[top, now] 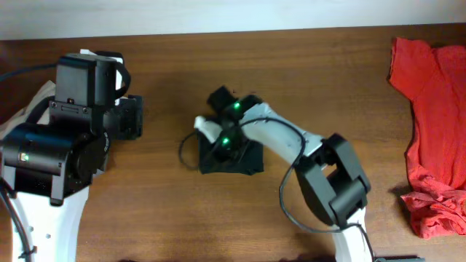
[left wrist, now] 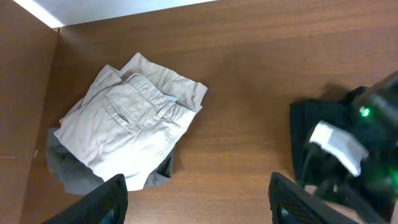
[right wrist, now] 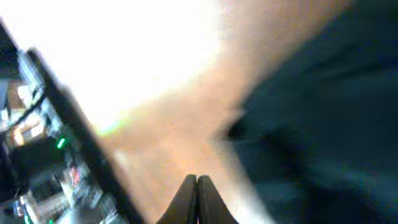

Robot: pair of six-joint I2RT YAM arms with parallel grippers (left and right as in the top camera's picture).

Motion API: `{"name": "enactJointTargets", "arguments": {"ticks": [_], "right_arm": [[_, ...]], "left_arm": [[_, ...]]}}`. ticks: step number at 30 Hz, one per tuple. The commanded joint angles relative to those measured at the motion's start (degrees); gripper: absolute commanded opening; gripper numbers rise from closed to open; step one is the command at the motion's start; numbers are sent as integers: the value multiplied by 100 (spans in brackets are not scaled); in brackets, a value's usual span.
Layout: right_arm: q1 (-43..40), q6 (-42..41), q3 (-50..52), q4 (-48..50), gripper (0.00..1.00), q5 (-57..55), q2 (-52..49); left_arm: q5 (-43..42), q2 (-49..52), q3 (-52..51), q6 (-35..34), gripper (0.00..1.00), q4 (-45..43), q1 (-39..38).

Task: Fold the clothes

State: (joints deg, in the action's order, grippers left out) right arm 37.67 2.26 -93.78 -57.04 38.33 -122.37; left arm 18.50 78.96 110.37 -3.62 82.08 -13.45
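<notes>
Overhead: black T-shirt (top: 246, 161) sits as a small folded bundle mid-counter (top: 167, 211) beneath the right end effector (right wrist: 197, 190), which its own blurred wrist view shows pressed together; only the left wrist view shows the left end effector (left wrist: 196, 202) spread, near beige trousers (left wrist: 134, 121).

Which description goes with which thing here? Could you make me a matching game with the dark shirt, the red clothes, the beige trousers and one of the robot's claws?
Things:
1 black T-shirt
2 red garments
3 beige trousers
4 right gripper

Descriptions:
A crumpled at the right end of the table
B fingers shut together
C folded, mid-table
D folded, lying on a grey cloth

Pairs: 1-C, 2-A, 3-D, 4-B
</notes>
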Motion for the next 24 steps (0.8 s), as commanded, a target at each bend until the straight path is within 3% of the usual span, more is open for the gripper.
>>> {"name": "enactJointTargets", "arguments": {"ticks": [1, 8, 14, 24], "right_arm": [[-11, 372, -4, -118, 4, -31, 470], [-852, -356, -9, -140, 4, -1550, 844], [-1405, -918, 4, -96, 4, -1655, 743], [-789, -1797, 422, 1093, 4, -1637, 389]], "left_arm": [[57, -76, 90, 66, 73, 9, 28], [-555, -85, 90, 66, 74, 216, 22], [-940, -343, 92, -232, 72, 538, 22], [-758, -1606, 92, -293, 77, 140, 24]]}}
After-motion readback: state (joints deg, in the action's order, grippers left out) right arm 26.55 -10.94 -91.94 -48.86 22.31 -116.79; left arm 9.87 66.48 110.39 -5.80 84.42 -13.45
